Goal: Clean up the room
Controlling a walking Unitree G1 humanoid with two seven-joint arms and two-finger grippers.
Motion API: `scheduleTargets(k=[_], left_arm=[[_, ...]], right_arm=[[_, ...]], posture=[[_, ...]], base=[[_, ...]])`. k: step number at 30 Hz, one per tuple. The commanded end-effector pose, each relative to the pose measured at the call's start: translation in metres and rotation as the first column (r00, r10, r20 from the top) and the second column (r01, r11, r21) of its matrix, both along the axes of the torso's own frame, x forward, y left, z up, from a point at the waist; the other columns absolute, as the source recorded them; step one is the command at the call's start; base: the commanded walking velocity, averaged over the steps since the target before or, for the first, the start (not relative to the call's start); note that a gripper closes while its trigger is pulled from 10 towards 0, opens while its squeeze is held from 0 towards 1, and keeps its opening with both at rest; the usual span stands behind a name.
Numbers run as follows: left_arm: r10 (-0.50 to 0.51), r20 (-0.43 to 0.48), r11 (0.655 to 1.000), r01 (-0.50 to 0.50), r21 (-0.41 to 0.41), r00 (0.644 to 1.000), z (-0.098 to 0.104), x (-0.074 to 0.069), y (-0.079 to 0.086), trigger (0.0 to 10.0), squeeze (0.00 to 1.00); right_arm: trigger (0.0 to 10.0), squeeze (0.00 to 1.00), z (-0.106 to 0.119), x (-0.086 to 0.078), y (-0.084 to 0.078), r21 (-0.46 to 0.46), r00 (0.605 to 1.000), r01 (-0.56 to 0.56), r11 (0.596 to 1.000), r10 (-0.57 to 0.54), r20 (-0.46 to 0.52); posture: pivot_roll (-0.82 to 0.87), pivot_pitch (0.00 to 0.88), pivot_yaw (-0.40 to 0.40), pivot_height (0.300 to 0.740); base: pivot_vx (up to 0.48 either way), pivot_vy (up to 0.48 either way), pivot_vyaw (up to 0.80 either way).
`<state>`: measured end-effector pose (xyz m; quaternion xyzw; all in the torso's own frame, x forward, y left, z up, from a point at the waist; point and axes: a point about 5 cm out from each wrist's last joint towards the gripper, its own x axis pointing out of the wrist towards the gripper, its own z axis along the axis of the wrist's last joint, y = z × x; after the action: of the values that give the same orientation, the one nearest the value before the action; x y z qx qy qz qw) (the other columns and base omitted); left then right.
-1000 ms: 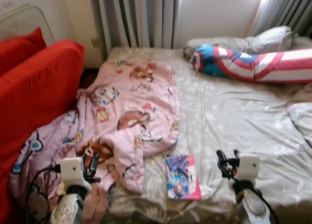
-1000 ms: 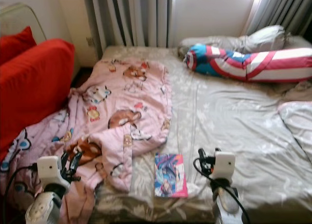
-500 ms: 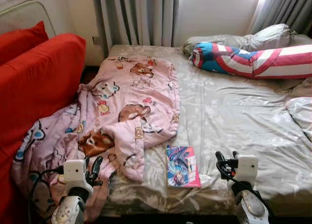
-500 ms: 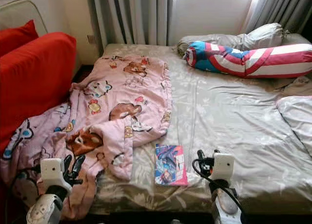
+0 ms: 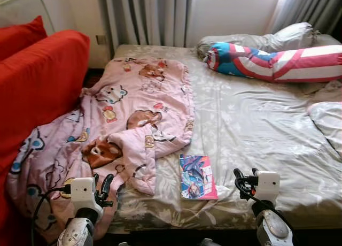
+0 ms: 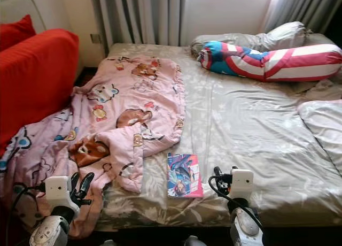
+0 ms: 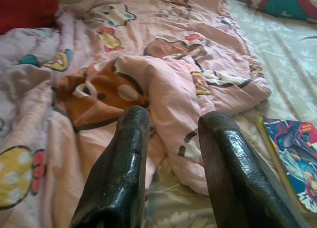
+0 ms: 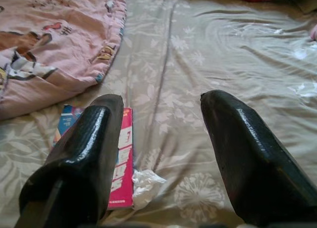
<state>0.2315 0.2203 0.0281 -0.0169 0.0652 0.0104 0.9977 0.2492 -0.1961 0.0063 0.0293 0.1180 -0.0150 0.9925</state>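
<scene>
One book (image 5: 197,176), pink blanket (image 5: 128,123), bed (image 5: 256,128)

text: none legible | book (image 5: 197,176) cover: print too small to read

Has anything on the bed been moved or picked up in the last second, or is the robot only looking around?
Nothing was picked up or put down. The camera and both hands shifted, so the bed's near edge shows more. The pink cartoon-print blanket, the colourful comic book and the red, white and blue striped bolster pillow lie as before. The left hand and right hand remain open and empty near the bed's edge.
</scene>
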Motion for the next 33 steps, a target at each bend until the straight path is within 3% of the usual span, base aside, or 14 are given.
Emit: scheduleTargets(k=[1,10,33], left_arm=[[0.000,0.000,1.000,0.000,0.001,1.000,0.0021,-0.0003,-0.0006,10.0,0.00],[0.015,0.004,1.000,-0.015,0.015,1.000,0.0045,-0.0004,0.0065,10.0,0.00],[-0.008,0.008,1.000,0.008,0.002,1.000,0.0062,0.0022,0.0033,10.0,0.00]], right_arm=[[10.0,0.00,-0.0005,-0.0003,-0.0006,-0.016,1.000,-0.008,1.000,0.008,-0.016],[10.0,0.00,0.0018,-0.0004,0.0015,0.001,1.000,-0.013,1.000,0.013,0.006],[10.0,0.00,-0.0002,0.0001,0.0036,0.007,1.000,-0.020,1.000,0.020,-0.009]], posture=[[-0.01,0.064,-0.056,0.668],[-0.01,0.070,-0.054,0.648],[-0.01,0.071,-0.059,0.638]], base=[[0.000,0.000,0.00],[0.000,0.000,0.00],[0.000,0.000,0.00]])
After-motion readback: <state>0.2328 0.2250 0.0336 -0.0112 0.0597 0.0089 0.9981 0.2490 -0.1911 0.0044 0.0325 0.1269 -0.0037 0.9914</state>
